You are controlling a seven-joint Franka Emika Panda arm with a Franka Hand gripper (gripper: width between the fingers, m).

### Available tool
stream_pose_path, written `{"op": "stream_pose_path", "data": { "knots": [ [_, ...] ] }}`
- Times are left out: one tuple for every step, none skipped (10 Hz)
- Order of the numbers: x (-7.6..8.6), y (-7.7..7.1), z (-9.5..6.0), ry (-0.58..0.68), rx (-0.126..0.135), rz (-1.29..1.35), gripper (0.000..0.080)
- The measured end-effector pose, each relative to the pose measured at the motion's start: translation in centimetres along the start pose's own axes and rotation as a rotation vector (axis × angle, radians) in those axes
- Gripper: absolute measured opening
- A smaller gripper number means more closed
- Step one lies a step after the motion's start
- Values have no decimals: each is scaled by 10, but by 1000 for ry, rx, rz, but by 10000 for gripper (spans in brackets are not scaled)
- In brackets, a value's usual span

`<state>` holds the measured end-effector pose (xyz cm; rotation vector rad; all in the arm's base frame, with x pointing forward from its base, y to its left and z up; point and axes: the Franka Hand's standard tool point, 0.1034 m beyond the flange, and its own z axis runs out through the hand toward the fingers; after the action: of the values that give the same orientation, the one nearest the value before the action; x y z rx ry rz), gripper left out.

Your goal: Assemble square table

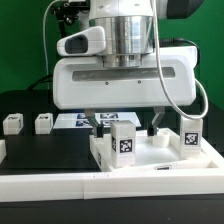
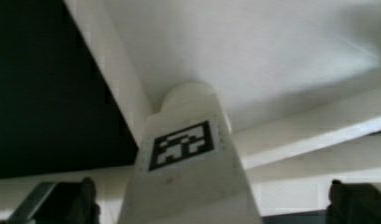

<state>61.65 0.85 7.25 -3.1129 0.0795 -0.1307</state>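
Bench (image 1: 40, 150) is black, backdrop (image 1: 213, 70) green. Both views show the gripper (image 2: 208, 200) spread open astride a tagged leg (image 2: 183, 150), not touching.

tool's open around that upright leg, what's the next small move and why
Probably close the tool on the leg. The jaws stand wide open with the upright leg between them, a little off centre in the wrist view, and nothing is gripped. Closing should take hold of it; nudging sideways first to centre it may help.
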Motion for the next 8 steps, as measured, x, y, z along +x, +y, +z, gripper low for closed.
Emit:
{"op": "stream_pose_path", "data": {
  "knots": [
    [0, 1, 0, 0, 0, -50, 649],
    [0, 2, 0, 2, -2, -99, 649],
    [1, 2, 0, 2, -8, -132, 649],
    [1, 2, 0, 2, -8, -146, 649],
    [1, 2, 0, 2, -8, -144, 554],
    [1, 2, 0, 2, -8, -144, 554],
    [1, 2, 0, 2, -8, -144, 370],
    [1, 2, 0, 2, -8, -140, 289]
  ]
}}
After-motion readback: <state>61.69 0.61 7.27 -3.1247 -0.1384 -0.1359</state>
